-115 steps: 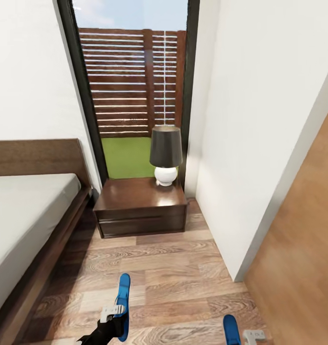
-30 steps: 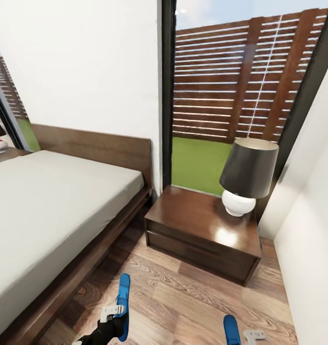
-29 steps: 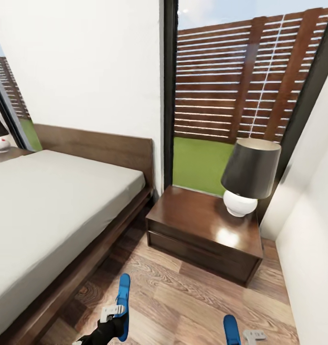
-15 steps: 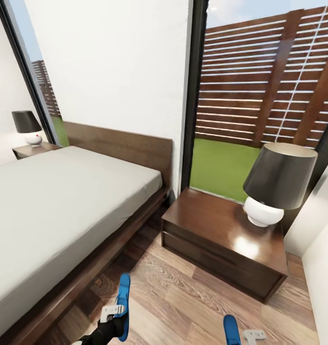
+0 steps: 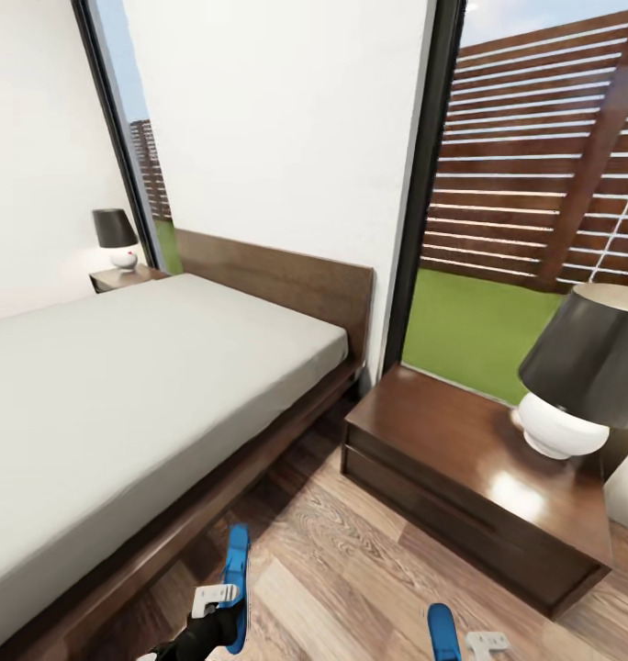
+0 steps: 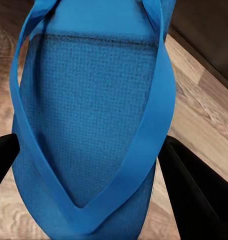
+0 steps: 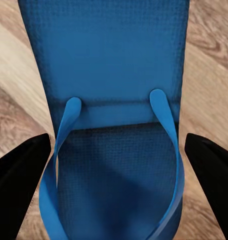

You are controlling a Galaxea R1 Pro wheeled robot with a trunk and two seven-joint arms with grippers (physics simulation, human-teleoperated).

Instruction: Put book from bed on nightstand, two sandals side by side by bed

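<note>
Head view first: since a moment ago my whole picture has swung, so the camera has turned, not the furniture. More of the bed [image 5: 121, 386] now fills my left side, the near nightstand [image 5: 479, 477] with its lamp [image 5: 585, 386] has slid toward the right edge, and the far nightstand [image 5: 121, 275] with a second lamp [image 5: 117, 237] has come into sight beyond the mattress. I judge that this puts me alongside the bed, facing the plank floor [image 5: 332, 569] where the sandals belong. I see no book on the stretch of mattress in sight. At the bottom edge the left gripper [image 5: 218, 610] carries the left sandal [image 5: 235, 574] on edge, and the right sandal [image 5: 442, 633] is held in the right gripper [image 5: 484, 641].

Left wrist view: the blue sole and straps of the left sandal [image 6: 94, 125] sit between my two dark fingers [image 6: 194, 195], which are closed in on it.

Right wrist view: the right sandal [image 7: 114, 150] lies between my fingers [image 7: 19, 180], gripped the same way, above the floor.

No brand, label or writing is readable anywhere.
</note>
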